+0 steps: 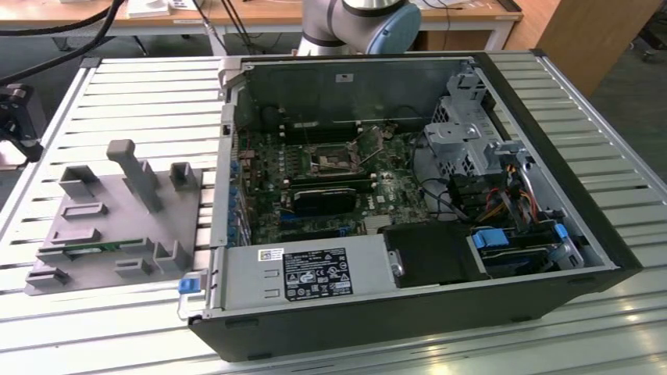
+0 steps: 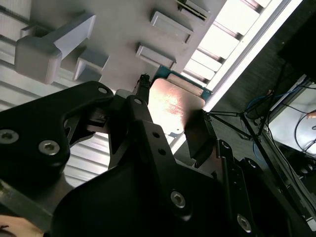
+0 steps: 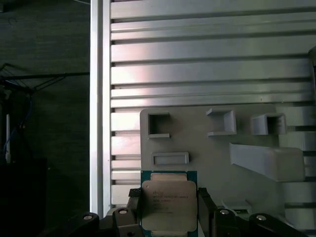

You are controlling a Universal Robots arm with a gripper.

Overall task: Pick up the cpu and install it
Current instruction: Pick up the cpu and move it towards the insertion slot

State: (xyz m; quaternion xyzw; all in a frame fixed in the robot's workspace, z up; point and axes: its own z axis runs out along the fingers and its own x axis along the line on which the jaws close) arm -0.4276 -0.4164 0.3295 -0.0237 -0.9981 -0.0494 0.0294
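Note:
The cpu point(image 3: 167, 203), a flat square chip with a silvery top plate and a thin teal-green rim, sits between my two black fingers in both wrist views. My gripper point(image 3: 169, 211) is shut on its two opposite edges. In the second wrist view the cpu point(image 2: 170, 104) is in the air, clear of the grey fixture plate point(image 2: 123, 29), with my gripper point(image 2: 170, 117) around it. The chip is lifted off the plate. In the exterior view the motherboard's bare socket point(image 1: 336, 161) lies inside the open computer case point(image 1: 417, 312), its latch raised.
The grey fixture plate point(image 1: 115, 223), with raised posts and pockets, lies on the slatted metal table point(image 1: 625, 328) at the exterior view's left of the case. Inside the case are a black block point(image 1: 328, 200), a labelled grey power supply box point(image 1: 302, 273), drive cages and cables.

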